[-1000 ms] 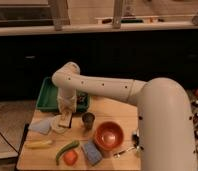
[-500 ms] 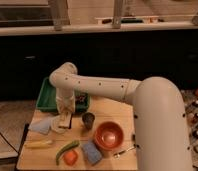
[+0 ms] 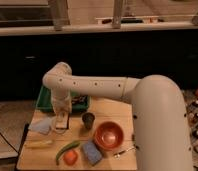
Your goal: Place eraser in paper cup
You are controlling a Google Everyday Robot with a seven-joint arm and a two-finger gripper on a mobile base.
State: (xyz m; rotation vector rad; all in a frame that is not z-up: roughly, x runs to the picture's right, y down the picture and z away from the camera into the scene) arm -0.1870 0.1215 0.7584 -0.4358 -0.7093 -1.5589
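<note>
My gripper (image 3: 60,120) points straight down at the left of the wooden table (image 3: 122,162), just in front of the green tray (image 3: 46,101). The white paper cup (image 3: 58,129) stands right under it, and only part of its rim shows around the gripper's tip. I cannot make out the eraser as a separate thing; it is hidden at the gripper or in the cup.
A small dark metal cup (image 3: 88,120) stands right of the gripper, with an orange bowl (image 3: 109,135) to its right. In front lie a blue sponge (image 3: 92,152), a green vegetable (image 3: 67,149), an orange fruit (image 3: 70,157) and a yellow item (image 3: 39,144). A pale cloth (image 3: 41,126) lies left.
The arm has shifted slightly to the left over the white cup. Nothing on the table has visibly moved.
</note>
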